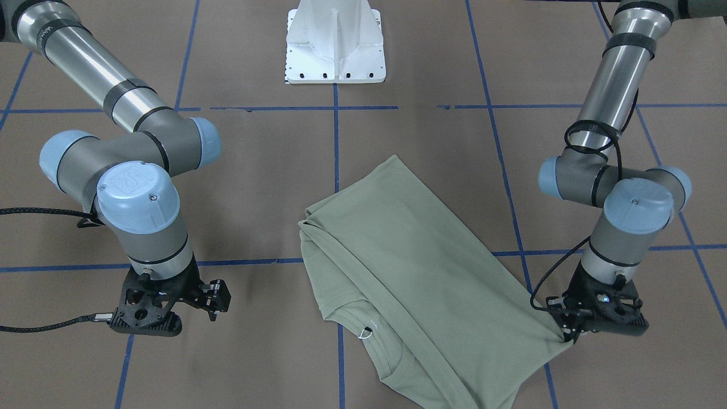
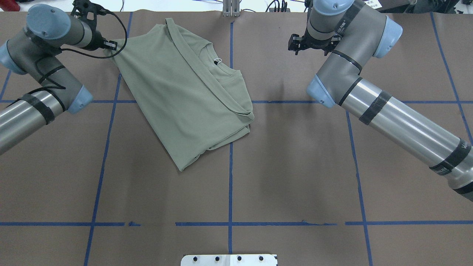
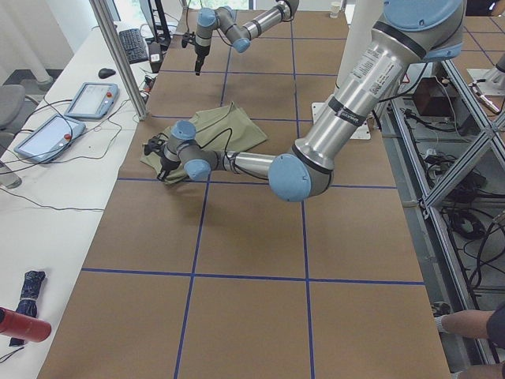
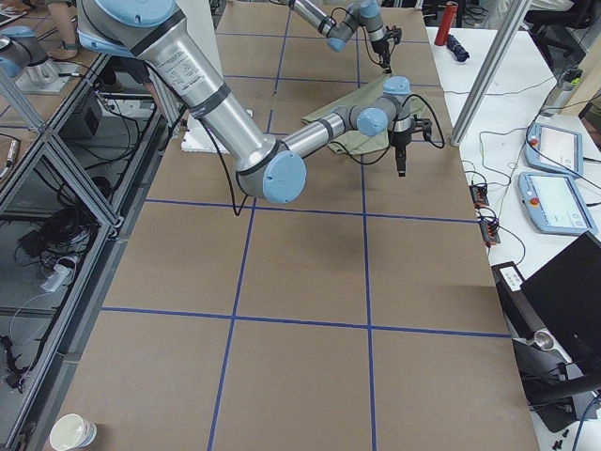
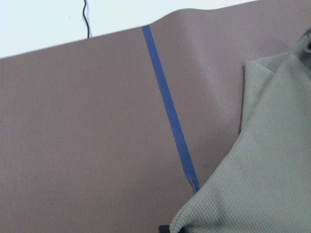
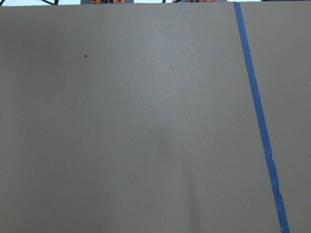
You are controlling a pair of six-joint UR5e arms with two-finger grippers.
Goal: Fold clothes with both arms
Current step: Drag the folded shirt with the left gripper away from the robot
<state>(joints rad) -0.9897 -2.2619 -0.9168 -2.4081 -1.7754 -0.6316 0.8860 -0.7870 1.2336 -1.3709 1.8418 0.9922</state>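
On the brown table (image 1: 255, 187) the left gripper (image 1: 569, 336) pinches a corner of the half-folded shirt (image 1: 409, 255); the right gripper (image 1: 218, 298), open or closed I cannot tell, should probably grab hold next.

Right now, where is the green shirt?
In the overhead view the sage-green shirt lies far-left on the table, one corner pinched in the jaws of the left arm.

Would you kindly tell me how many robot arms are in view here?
2. The left arm reaches to the far left of the table, its fingers pinching a corner of the shirt. The right arm reaches far right, hanging apart from the shirt. None seems hidden.
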